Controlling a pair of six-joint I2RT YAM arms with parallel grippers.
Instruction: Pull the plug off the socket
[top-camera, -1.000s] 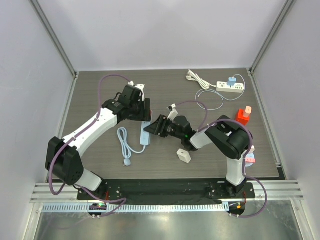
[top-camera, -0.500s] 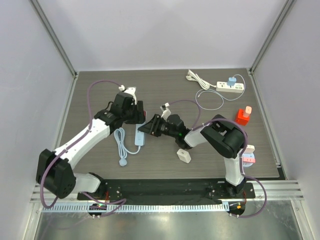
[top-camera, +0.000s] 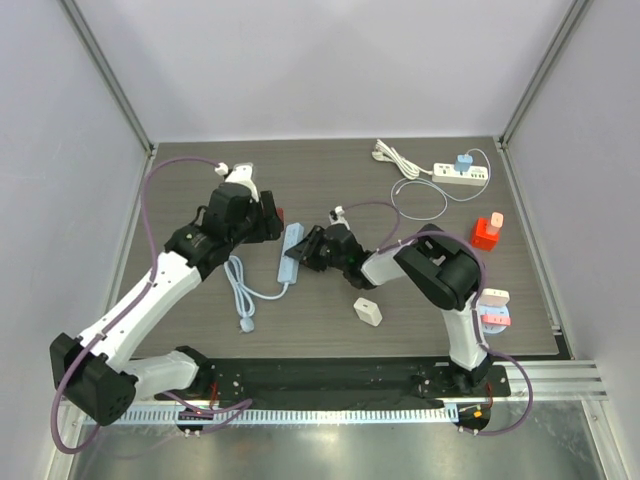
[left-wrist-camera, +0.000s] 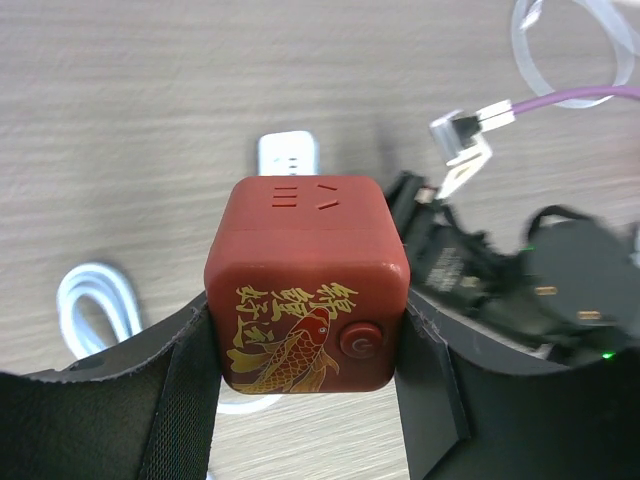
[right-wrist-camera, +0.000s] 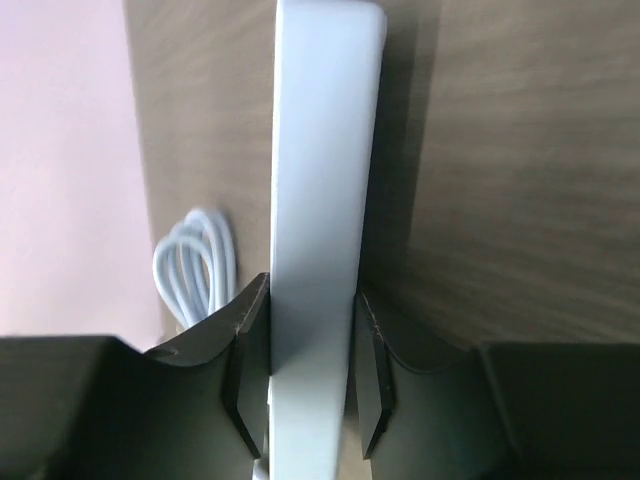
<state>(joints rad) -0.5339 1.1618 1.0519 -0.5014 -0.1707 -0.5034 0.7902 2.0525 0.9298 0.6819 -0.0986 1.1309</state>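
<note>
a dark wood-grain bench (top-camera: 330, 170) carries two power strips and one loose white cube (top-camera: 367, 312). the left jaws pinch one red cube plug (left-wrist-camera: 308, 285) by its sides, unplugged, with the pale strip (top-camera: 290, 250) just beyond them. the right jaws clamp that strip's long edges. the second strip (top-camera: 460, 175) lies well apart from both jaws.

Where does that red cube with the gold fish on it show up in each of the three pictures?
Top external: the red cube shows only as a red sliver at the left gripper, left of centre.
Left wrist: the cube fills the centre, clamped between the fingers.
Right wrist: not in it.
Shared landmark: the pale power strip, held by the right gripper.
</note>
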